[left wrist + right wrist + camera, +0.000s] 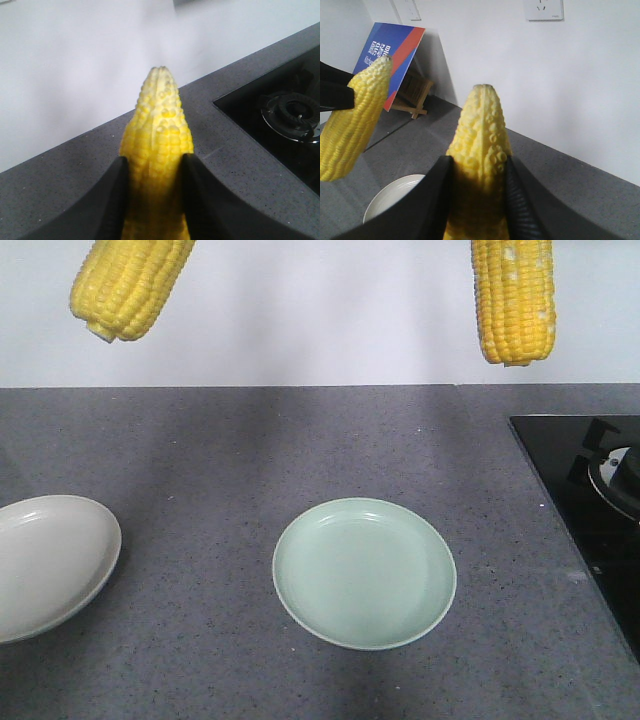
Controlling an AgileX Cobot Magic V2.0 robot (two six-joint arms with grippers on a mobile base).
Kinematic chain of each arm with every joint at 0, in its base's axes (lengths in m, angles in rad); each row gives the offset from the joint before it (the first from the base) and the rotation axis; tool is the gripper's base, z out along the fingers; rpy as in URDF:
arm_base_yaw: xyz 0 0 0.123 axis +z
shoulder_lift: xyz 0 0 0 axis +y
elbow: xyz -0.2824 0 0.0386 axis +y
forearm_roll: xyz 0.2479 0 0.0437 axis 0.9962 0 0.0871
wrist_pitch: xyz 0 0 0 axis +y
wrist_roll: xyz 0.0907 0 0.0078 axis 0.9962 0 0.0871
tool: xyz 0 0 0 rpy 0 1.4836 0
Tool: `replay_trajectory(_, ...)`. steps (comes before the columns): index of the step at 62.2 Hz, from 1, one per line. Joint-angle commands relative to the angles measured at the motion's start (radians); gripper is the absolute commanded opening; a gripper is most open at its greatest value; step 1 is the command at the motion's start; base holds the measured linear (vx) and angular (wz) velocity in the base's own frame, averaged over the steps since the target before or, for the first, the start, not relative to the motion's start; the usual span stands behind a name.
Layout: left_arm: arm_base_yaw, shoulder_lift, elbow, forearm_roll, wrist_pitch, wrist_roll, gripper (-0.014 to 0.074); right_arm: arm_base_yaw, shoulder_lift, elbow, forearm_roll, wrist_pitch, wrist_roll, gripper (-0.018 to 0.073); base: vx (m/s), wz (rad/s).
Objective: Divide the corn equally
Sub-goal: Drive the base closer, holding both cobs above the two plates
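L tool (152,200) + R tool (477,200) each clamped on a corn cob (157,150) (480,150) — both plates (365,573) bare.

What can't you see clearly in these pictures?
- Front view: the upper ends of the left cob and right cob, cut by the top edge.
- White plate: cut by the left edge.
- Stove: cut by the right edge.

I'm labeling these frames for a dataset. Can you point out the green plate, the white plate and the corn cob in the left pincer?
green plate (364,573): front view, bare center.
white plate (45,562): front view, inner surface.
corn cob in the left pincer (159,127): left wrist view, kernels below the tip.
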Motion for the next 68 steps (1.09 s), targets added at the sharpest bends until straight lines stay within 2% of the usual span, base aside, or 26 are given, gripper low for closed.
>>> replay_trajectory(1,-0.003,-0.036,-0.023,-0.009,-0.040,0.000,-0.0006,-0.005,-0.035,-0.030,0.061,-0.042,-0.006,-0.0006,0.03,-0.03)
replay_trajectory(68,-0.003,-0.036,-0.023,-0.009,-0.040,0.000,-0.0006,-0.005,-0.035,-0.030,0.061,-0.042,-0.006,-0.0006,0.01,-0.01)
